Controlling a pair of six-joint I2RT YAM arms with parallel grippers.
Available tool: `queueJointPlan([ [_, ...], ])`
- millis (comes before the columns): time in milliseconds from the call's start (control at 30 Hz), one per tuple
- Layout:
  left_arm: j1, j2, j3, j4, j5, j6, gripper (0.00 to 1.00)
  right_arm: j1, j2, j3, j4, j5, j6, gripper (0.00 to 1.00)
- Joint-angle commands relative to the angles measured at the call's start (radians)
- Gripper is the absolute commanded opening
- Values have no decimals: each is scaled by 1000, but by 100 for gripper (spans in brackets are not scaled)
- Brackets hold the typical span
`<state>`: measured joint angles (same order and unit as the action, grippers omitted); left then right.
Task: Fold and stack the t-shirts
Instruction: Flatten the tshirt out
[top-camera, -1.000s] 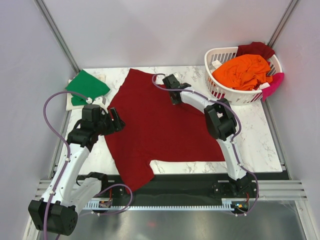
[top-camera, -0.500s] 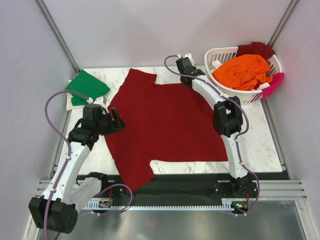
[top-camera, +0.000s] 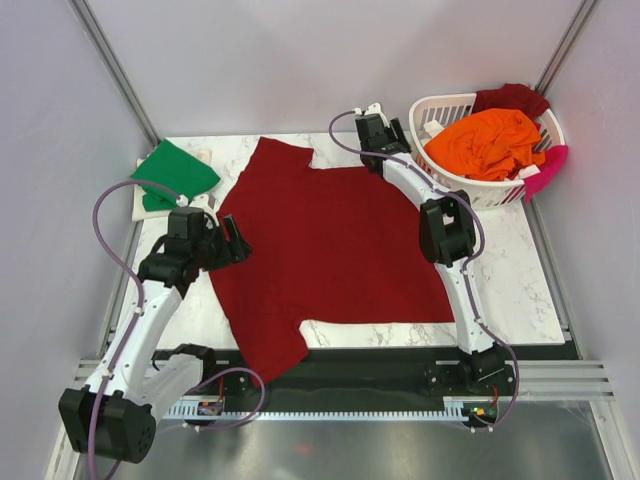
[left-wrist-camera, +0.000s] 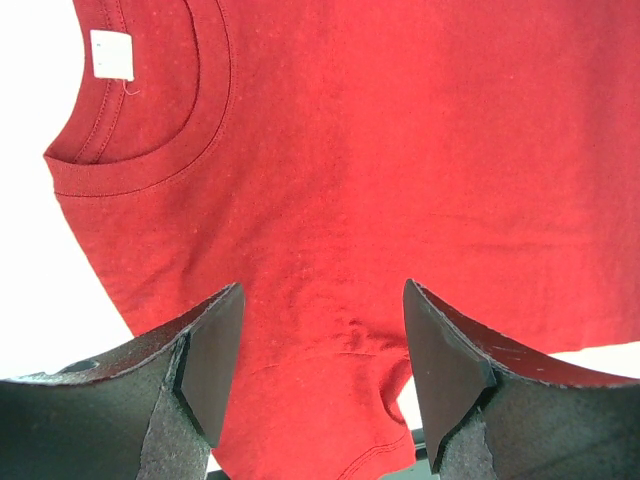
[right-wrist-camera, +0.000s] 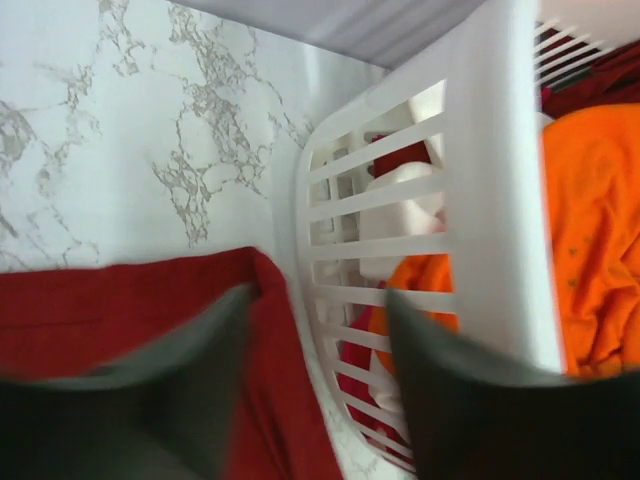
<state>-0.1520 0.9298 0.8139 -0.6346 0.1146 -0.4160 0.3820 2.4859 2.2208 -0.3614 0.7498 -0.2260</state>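
Note:
A large dark red t-shirt (top-camera: 330, 250) lies spread flat on the marble table (top-camera: 510, 280); its collar and white label show in the left wrist view. My left gripper (top-camera: 235, 242) hovers open over its left side, with cloth (left-wrist-camera: 330, 200) under the parted fingers (left-wrist-camera: 205, 360) and nothing between them. My right gripper (top-camera: 385, 150) is at the shirt's far right corner (right-wrist-camera: 60, 310), beside the basket, jaws apart and empty. A bright green t-shirt (top-camera: 175, 172) lies folded at the far left. Orange (top-camera: 485, 140), dark red (top-camera: 510, 98) and pink (top-camera: 545, 170) t-shirts fill the basket.
The white slotted laundry basket (top-camera: 432, 172) stands at the far right corner, its wall (right-wrist-camera: 480, 200) close to my right fingers. The red shirt's lower sleeve (top-camera: 270, 350) hangs over the table's near edge. Grey walls close the table in at the back and on both sides.
My right gripper carried the shirt's far edge out to the right towards the basket, flattening that corner, then opened and let it go. The left arm has barely shifted.

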Motion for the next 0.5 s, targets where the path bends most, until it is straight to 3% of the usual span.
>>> queueJointPlan([
  [0,2,6,-1,7,19,49,72,0,37,45,88,115,-87,86],
  [33,3,7,-1,7,22,49,72,-3,39,45,111,134,-91,98],
  [267,2,14,-2,6,22,49,72,6,-50,21,147,137,-50,98],
  [467,3,20,-2,9,19,48,72,43,-274,-213,86,-183,193,97],
])
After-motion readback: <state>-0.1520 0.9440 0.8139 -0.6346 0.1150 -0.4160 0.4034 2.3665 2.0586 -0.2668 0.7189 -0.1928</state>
